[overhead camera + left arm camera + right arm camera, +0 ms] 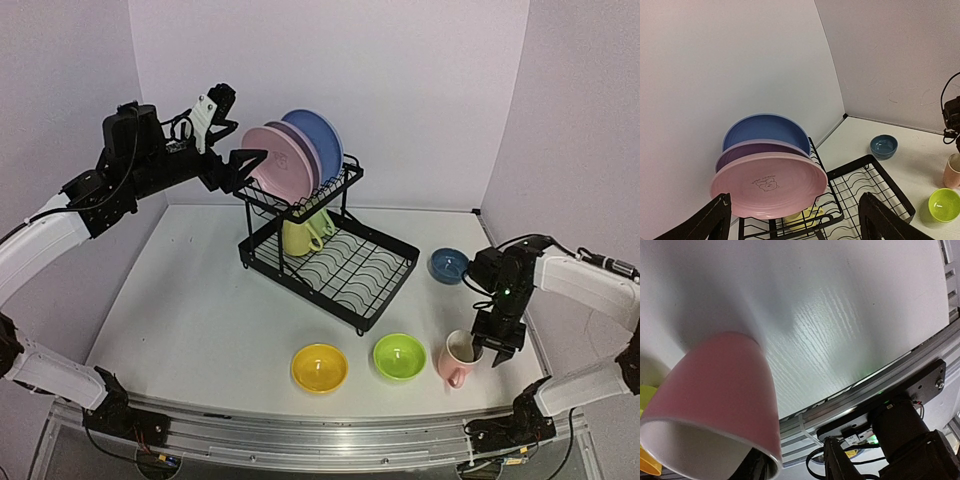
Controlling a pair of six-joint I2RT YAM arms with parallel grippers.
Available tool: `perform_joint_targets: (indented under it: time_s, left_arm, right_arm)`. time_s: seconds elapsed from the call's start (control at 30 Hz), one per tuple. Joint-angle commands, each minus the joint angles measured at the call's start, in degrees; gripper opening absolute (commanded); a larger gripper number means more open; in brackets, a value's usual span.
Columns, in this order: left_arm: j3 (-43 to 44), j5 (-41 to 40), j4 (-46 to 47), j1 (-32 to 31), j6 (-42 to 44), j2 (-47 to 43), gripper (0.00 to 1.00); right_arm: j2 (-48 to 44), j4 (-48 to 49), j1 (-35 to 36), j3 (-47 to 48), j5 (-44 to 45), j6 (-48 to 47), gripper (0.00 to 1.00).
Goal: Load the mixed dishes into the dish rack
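The black wire dish rack stands mid-table. The pink plate, lavender plate and blue plate stand upright on its upper shelf. A yellow mug sits under that shelf, with a paler mug partly hidden behind it. My left gripper is open and empty, just left of the pink plate. The pink mug stands at the front right. My right gripper is closing over its rim, one finger inside the mug, one outside.
A yellow bowl and a lime bowl sit on the table in front of the rack, left of the pink mug. A blue bowl sits right of the rack, near the right wall. The table's metal front rail runs close in front of the mug.
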Motion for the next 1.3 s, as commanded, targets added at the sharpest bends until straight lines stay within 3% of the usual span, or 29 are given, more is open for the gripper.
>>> perform_joint_targets:
  time_s: [0.0,0.13,0.27,0.43,0.57,0.73,0.83,1.0,1.27]
  left_arm:
    - [1.13,-0.11,0.69,0.22,-0.31,-0.24,0.87]
    - [1.7,-0.17,0.09,0.22,-0.43,0.12,0.87]
    - [2.23,0.87,-1.12,0.22,-2.14,0.68,0.85]
    - [4.7,4.41,-6.3,-0.05,-6.23,2.32,0.8]
    - [8.36,7.13,-11.92,-1.8,-8.43,5.22,0.78]
    - [18.12,10.01,-19.66,-5.82,-12.04,13.47,0.77]
    - [25.7,9.99,-22.25,-10.42,-14.88,19.85,0.78]
    - [34.29,4.9,-25.26,-15.05,-18.9,29.43,0.83]
    - [32.52,-10.74,-20.89,-22.91,-12.39,35.1,0.83]
  right_arm:
    - [3.74,5.04,-0.29,-1.93,-2.85,-0.84,0.24]
    - [3.98,4.81,-0.29,-1.22,-0.81,-0.5,0.0]
    - [3.67,-0.22,-0.19,4.35,4.61,-1.0,0.0]
    - [2.86,-11.9,2.64,17.29,17.87,1.12,0.0]
    - [4.45,-16.1,8.11,29.01,26.76,4.14,0.0]
    - [13.02,-17.35,16.47,45.44,34.39,7.06,0.0]
    - [16.56,-14.84,19.64,50.81,36.35,8.78,0.0]
    - [18.42,-2.47,22.15,50.26,33.92,12.44,0.0]
    - [18.44,6.98,26.06,45.87,34.27,23.64,0.0]
